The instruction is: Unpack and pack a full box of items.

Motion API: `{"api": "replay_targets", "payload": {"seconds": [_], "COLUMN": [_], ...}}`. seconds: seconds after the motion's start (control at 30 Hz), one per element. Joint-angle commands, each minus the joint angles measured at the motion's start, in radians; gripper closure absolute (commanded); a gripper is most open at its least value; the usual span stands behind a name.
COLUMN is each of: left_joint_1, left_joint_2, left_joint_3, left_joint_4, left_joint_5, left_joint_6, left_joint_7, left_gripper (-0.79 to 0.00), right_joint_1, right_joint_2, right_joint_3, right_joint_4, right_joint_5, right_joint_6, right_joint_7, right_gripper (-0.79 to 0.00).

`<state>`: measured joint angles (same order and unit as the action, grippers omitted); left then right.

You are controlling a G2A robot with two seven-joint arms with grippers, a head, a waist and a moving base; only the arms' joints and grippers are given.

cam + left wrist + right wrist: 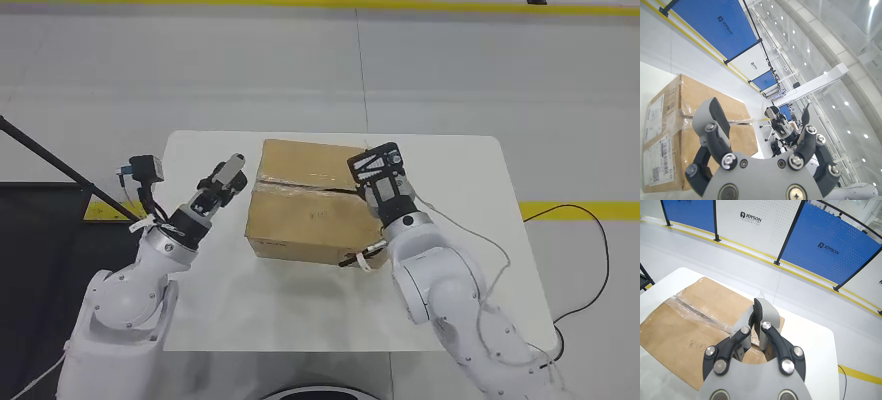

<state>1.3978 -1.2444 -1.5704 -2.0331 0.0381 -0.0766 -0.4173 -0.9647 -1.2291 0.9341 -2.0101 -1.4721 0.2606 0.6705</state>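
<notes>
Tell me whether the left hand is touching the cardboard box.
Apart. The top view shows a strip of bare table between the open left hand and the side of the cardboard box.

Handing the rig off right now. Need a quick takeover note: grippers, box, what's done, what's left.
Left gripper: open, beside one end of the box, not touching it.
Right gripper: shut, above the box top near the taped seam; can't tell if it pinches any tape.
Box: on the white table, flaps down.
Done: seam tape looks partly split.
Left: open the flaps, unpack, repack.
</notes>
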Motion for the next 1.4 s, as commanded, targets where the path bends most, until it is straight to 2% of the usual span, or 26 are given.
{"api": "replay_targets", "payload": {"seconds": [0.0,0.27,0.4,0.6,0.9,1.13,1.37], "left_joint_1": [-0.016,-0.124,-0.172,-0.208,-0.25,-0.285,-0.318], "left_joint_2": [0.0,0.002,0.002,-0.001,-0.003,-0.004,-0.009], "left_joint_3": [0.018,0.105,0.149,0.2,0.235,0.237,0.261], "left_joint_4": [0.009,0.108,0.165,0.204,0.226,0.26,0.311], "left_joint_5": [0.005,0.003,0.014,0.013,-0.029,-0.057,-0.072], "left_joint_6": [0.007,0.064,0.082,0.09,0.108,0.132,0.145], "left_joint_7": [-0.014,-0.129,-0.164,-0.168,-0.191,-0.179,-0.141], "left_gripper": [-0.785,-0.785,-0.785,-0.785,-0.785,-0.785,-0.785], "right_joint_1": [-0.013,-0.061,-0.074,-0.083,-0.109,-0.136,-0.135], "right_joint_2": [-0.001,-0.005,-0.009,-0.015,-0.02,-0.024,-0.034], "right_joint_3": [0.009,0.05,0.067,0.093,0.139,0.16,0.141], "right_joint_4": [-0.002,0.005,0.038,0.064,0.087,0.096,0.147], "right_joint_5": [0.001,-0.003,-0.01,0.017,0.059,0.055,-0.03], "right_joint_6": [-0.011,-0.051,-0.055,-0.076,-0.117,-0.136,-0.108], "right_joint_7": [-0.028,-0.203,-0.243,-0.217,-0.19,-0.29,-0.415], "right_gripper": [0.0,0.0,0.0,0.0,0.0,0.0,0.0]}}
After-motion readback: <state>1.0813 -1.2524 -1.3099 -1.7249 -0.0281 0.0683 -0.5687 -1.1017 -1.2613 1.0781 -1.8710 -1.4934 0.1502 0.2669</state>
